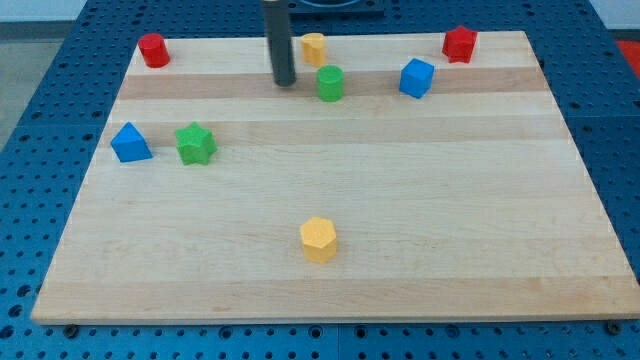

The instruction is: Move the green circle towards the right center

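Pale wooden surface carried eight small blocks. Yellow hexagonal block: nearest the view's bottom, well below my tip. Green star block, blue triangular block: lower left of it. Green circle, a short cylinder: just right, apart. Blue cube farther right. Yellow cylinder, red cylinder, red block: beyond. The tool was a plain rod, clamping nothing.

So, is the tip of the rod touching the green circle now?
No, my tip stands just to the view's left of the green circle, with a narrow strip of bare board showing between them.
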Robot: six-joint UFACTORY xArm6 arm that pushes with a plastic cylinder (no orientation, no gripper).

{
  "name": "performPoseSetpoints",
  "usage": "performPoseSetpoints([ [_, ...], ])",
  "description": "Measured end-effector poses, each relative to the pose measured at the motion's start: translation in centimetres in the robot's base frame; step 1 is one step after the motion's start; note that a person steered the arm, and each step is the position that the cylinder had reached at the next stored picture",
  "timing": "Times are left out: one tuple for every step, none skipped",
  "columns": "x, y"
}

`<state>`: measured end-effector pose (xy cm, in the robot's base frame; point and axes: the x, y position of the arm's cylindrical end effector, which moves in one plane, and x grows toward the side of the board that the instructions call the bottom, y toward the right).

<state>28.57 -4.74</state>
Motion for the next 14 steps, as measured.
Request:
performPoseSetpoints([
  [0.3,4.5],
  [1.9,7.9],
  [2.0,8.8],
  [3.2,10.7],
  [5.6,12.4],
  [7.5,14.6],
  [7.5,15.2],
  [6.3,11.0],
  [8.8,8.6],
  [11.6,10.2],
  [11.6,14.7],
  [11.6,17.4],
  [10.8,15.4],
  [8.5,14.3],
])
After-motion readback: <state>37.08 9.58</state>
